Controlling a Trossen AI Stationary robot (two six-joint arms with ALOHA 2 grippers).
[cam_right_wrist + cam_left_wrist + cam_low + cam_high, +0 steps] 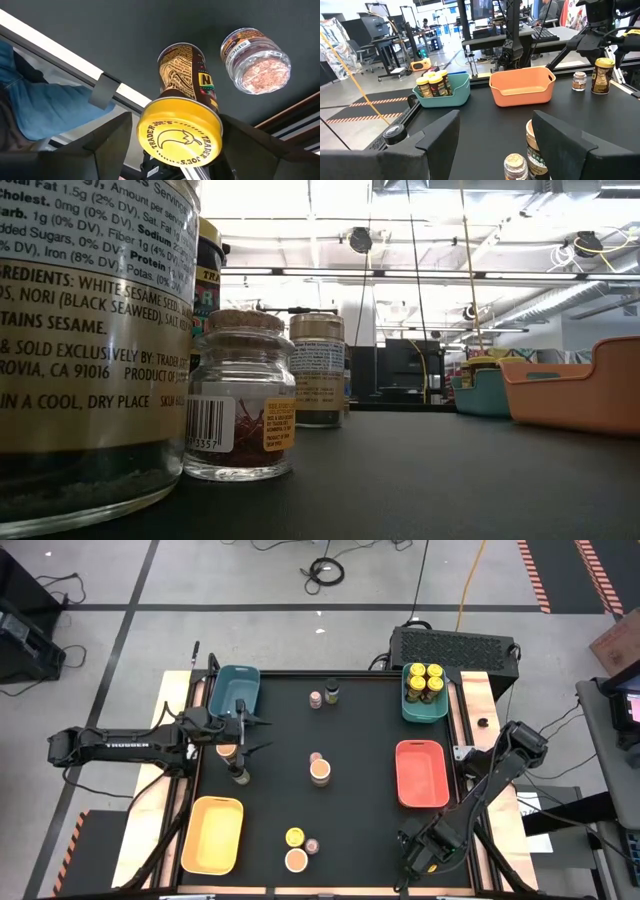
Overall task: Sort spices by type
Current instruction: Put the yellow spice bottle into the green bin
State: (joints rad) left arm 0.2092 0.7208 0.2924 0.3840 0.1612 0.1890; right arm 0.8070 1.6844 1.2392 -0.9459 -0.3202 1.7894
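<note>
Spice jars stand scattered on the black table (370, 830). A tan-lidded jar (320, 771) and a tiny pinkish-lidded one (315, 757) are at the centre. A yellow-lidded jar (294, 837), a pinkish one (312, 845) and a tan one (296, 860) stand near the near edge. My left gripper (262, 733) is open above the table's left part, beside a tan-lidded jar (228, 750) and a dark-lidded jar (240, 775). My right gripper (177, 119) is open at the near right. Its fingers stand on either side of an upright yellow-lidded jar (180, 135), next to a pinkish jar (256, 60).
A teal tray (440, 710) at the far right holds several yellow-lidded jars. An orange tray (421, 775), a yellow tray (213, 833) and a blue tray (236, 690) hold no jars. Two more jars (323, 695) stand at the far middle. A person's blue trousers (35, 110) show beyond the table edge.
</note>
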